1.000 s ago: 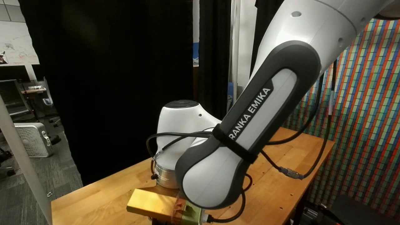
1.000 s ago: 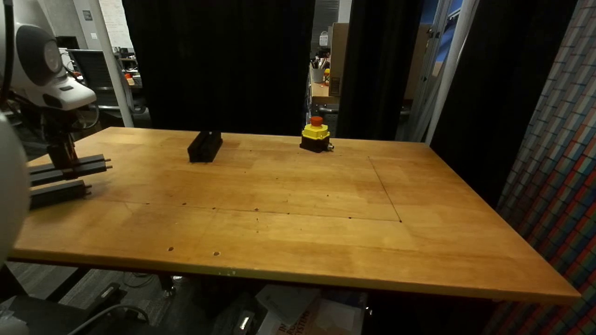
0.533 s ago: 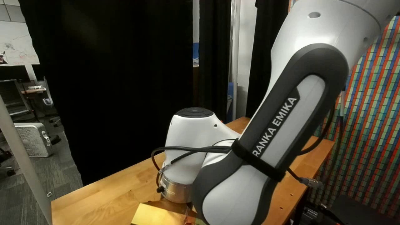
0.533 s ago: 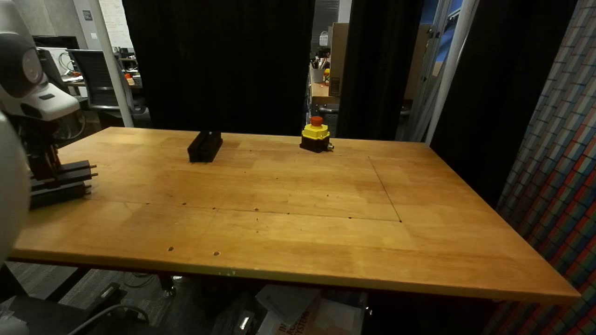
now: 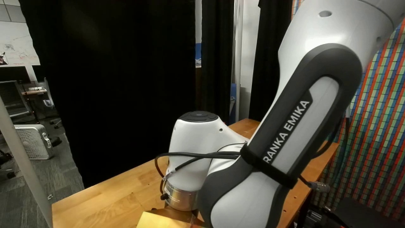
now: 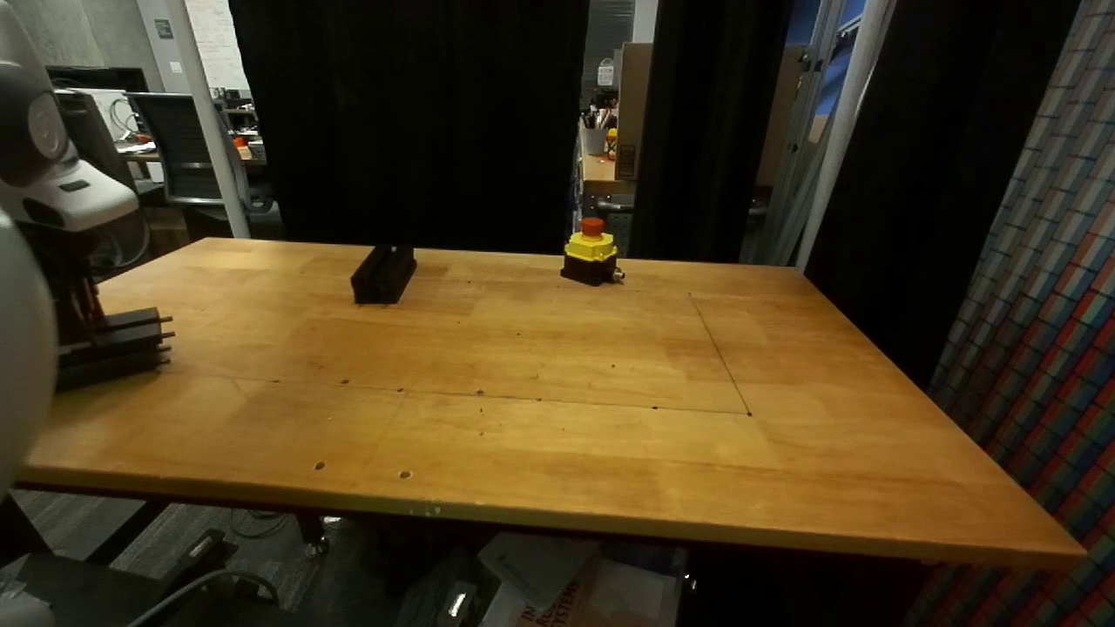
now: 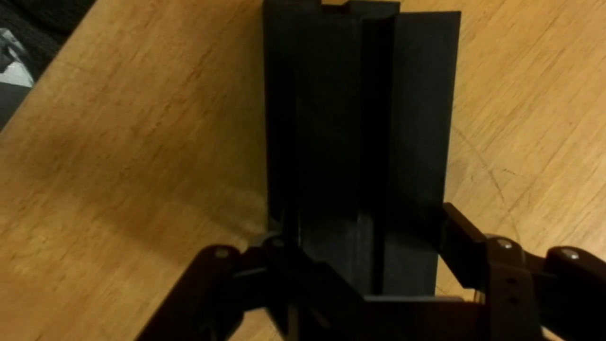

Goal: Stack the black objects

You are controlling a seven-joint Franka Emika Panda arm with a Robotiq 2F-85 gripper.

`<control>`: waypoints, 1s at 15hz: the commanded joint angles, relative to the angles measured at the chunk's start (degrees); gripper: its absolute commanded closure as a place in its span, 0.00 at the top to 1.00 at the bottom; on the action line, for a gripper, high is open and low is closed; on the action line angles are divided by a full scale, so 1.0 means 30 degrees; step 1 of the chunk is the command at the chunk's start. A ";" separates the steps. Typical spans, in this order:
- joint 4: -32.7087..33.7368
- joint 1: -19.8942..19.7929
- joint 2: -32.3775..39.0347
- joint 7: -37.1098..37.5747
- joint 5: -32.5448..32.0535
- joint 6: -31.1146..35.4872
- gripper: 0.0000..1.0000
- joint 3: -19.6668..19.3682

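Carefully, the pincer (image 7: 365, 232), clamped on a black bar (image 7: 329, 118), should square it over the lower bar (image 6: 109, 369) before letting go; it seems shifted sideways.

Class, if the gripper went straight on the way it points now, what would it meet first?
Pointing down, the gripper, with its held black bar, would probably meet the lower black bar; whether the bars touch is unclear.
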 commanded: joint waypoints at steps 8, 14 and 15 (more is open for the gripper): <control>0.0056 -0.0037 -0.0194 0.0591 -0.0069 -0.0671 0.46 0.0139; 0.0195 0.0086 -0.0032 0.0613 -0.0056 -0.0793 0.46 0.0323; 0.0234 0.0078 -0.0006 0.0553 -0.0020 -0.0806 0.46 0.0380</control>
